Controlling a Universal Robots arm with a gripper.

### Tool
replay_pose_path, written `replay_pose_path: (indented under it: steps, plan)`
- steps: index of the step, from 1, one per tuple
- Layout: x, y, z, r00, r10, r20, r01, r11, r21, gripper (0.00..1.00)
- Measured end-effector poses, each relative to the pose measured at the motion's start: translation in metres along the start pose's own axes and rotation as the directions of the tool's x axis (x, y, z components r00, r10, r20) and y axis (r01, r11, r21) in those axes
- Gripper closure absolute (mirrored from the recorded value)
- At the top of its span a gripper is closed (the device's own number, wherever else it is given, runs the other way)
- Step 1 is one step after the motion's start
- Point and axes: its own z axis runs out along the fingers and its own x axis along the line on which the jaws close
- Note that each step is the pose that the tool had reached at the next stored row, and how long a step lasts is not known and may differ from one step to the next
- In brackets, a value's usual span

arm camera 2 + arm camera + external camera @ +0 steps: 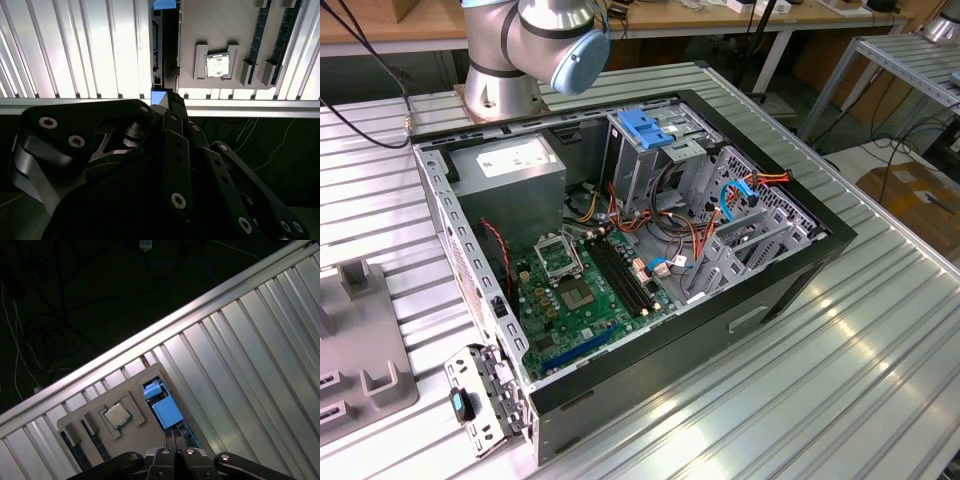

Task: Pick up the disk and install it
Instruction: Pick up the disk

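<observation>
The disk stands on edge in a slot of a grey holder tray, its bright blue carrier end facing the camera. In the second wrist view its blue end shows at the far end of the dark slot. My gripper hangs right over the disk with its black fingers pressed together; I cannot tell whether they touch it. The same fingertips meet near the slot's end in the second wrist view. In the exterior view the open computer case lies on the table, with its metal drive cage at the back.
The tray also carries a processor chip and memory sticks. The table is ribbed aluminium, with its edge rail close to the tray. The arm's base stands behind the case. A blue bracket tops the cage, among loose cables.
</observation>
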Motion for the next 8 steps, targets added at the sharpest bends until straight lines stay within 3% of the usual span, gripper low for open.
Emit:
replay_pose_path:
  steps: [5,7,8]
  plan:
    - [0.0000,0.0000,0.0000,0.9961,-0.089,-0.0004,0.089,0.9961,0.0010,0.89]
    - [0.0000,0.0000,0.0000,0.9923,-0.124,-0.0006,0.124,0.9923,0.0013,0.89]
    - [0.0000,0.0000,0.0000,0.9888,-0.149,-0.0008,0.149,0.9888,0.0015,0.89]
